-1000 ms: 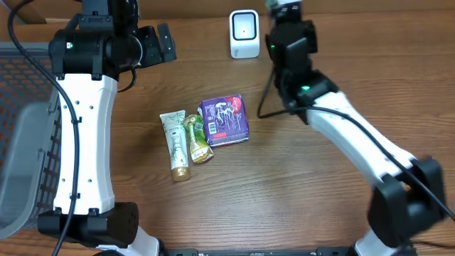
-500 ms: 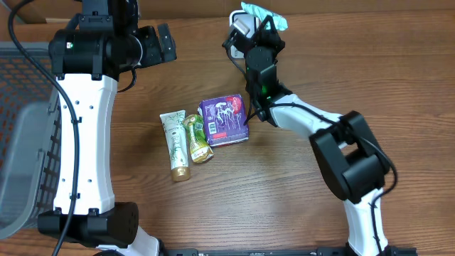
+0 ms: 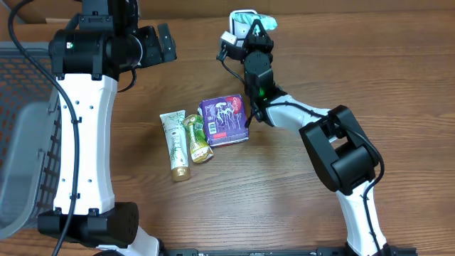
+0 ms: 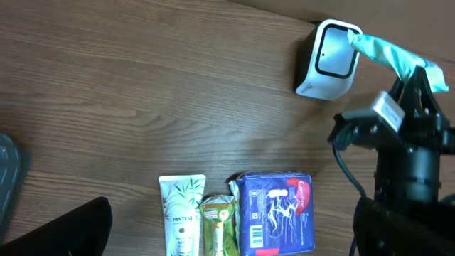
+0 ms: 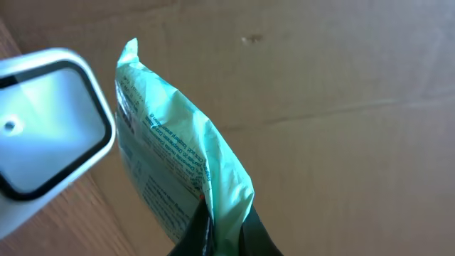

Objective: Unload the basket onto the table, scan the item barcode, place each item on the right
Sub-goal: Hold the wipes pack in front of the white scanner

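My right pincer (image 5: 222, 229) is pressed shut on the lower edge of a mint-green packet (image 5: 178, 163). Over the last second my arm has swung in from the right of the white scanner (image 5: 43, 135), so the packet now stands just above my fingertips, right beside the scanner's window. I judge the item is roughly in place for a scan, though I cannot tell whether its barcode faces the window. My left pincer (image 3: 163, 43) hangs spread wide and empty, well apart from both, unchanged.

Pantene tube (image 3: 175, 144), green sachet (image 3: 198, 140), purple pack (image 3: 225, 120) — seemingly touching.
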